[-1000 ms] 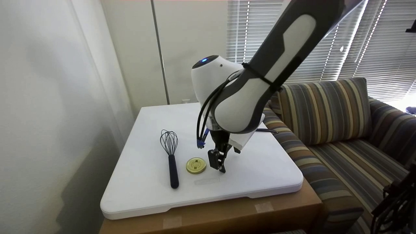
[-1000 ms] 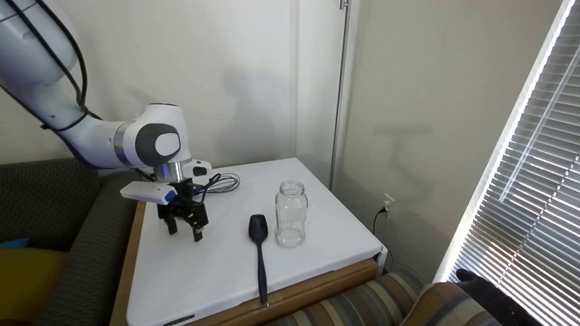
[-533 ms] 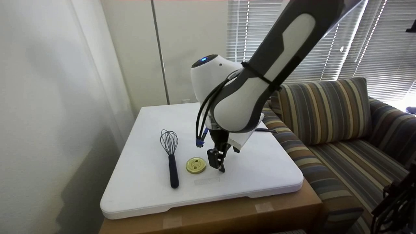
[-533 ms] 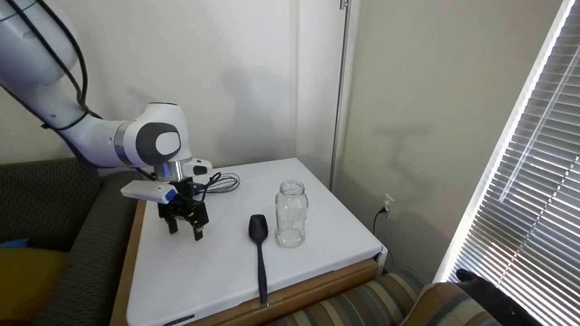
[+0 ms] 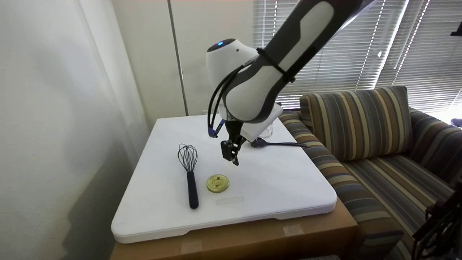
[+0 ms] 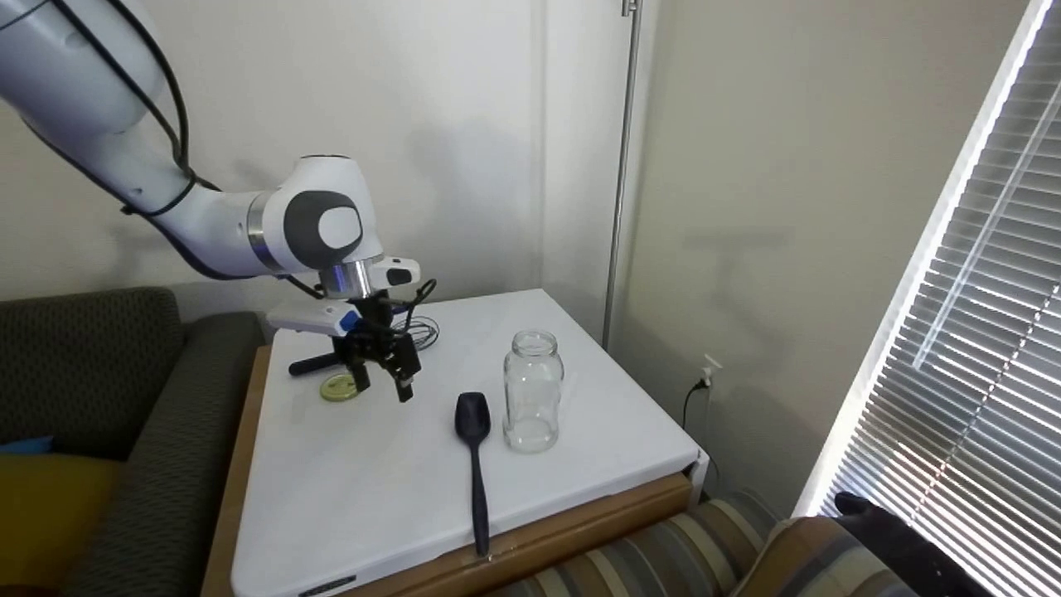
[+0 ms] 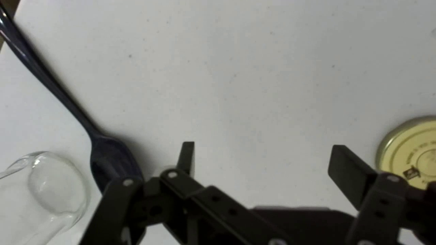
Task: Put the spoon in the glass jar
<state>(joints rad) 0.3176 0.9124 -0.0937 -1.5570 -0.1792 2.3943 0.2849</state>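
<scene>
Lying flat on the white tabletop is the dark spoon (image 6: 473,427), its handle reaching over the edge; it also shows in an exterior view (image 5: 279,144). Beside its bowl the clear glass jar (image 6: 533,394) stands upright and holds nothing; the arm covers most of it in an exterior view. My gripper (image 6: 384,390) hangs above the table between the lid and the spoon, fingers wide apart. In the wrist view, bare tabletop lies between the fingertips of the gripper (image 7: 263,145). There the spoon (image 7: 112,156) is on the left, its bowl tip hidden by a finger, and the jar (image 7: 44,194) is at the lower left.
A gold lid (image 5: 217,183) lies near the gripper. The black-handled whisk (image 5: 192,187) rests beyond it, partly hidden by the gripper in an exterior view. A striped sofa (image 5: 325,159) borders the table on the spoon's side, and walls stand close by.
The gripper has risen and moved toward the spoon and jar, still open. This uncovers the lid and whisk handle in an exterior view, and the spoon's bowl and jar's base in an exterior view.
</scene>
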